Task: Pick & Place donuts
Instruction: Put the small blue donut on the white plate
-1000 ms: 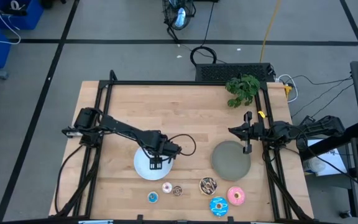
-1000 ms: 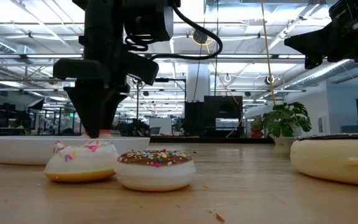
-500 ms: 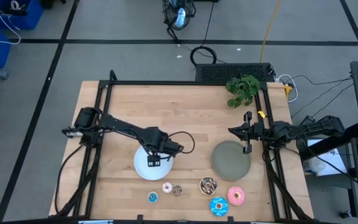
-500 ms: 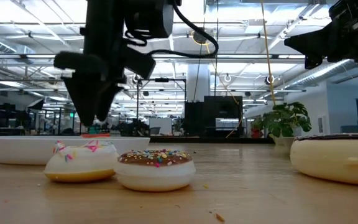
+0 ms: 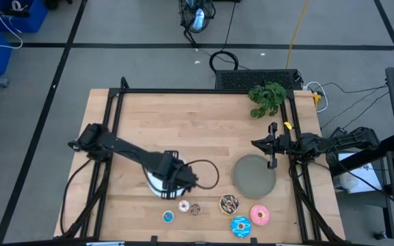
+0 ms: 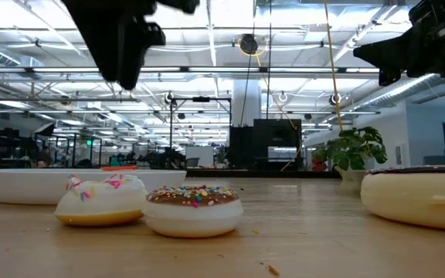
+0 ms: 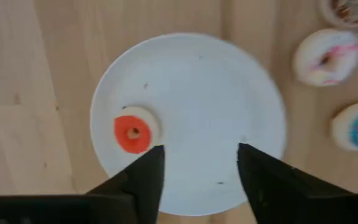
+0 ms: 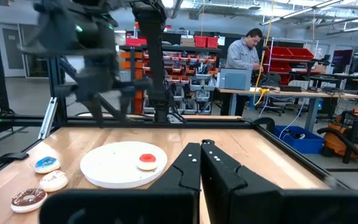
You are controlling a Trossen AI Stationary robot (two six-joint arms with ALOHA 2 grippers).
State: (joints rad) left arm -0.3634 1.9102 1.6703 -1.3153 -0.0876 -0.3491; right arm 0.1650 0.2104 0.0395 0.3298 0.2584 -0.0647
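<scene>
High view: the left gripper [image 5: 172, 179] is hovering over the round white plate [image 5: 154, 184]. Left wrist view: its jaws are gaping empty above the small red-iced donut [image 7: 133, 132] lying on that plate. Right wrist view: the right gripper's [image 8: 201, 163] jaws are closed, empty.

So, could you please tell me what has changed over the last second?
The left tool has lifted off the white plate and drawn back toward the table's near edge, fingers open; the red donut it was lowering now lies released on the plate. The right tool stayed just behind the grey plate, and the other donuts along the near edge did not move.
</scene>
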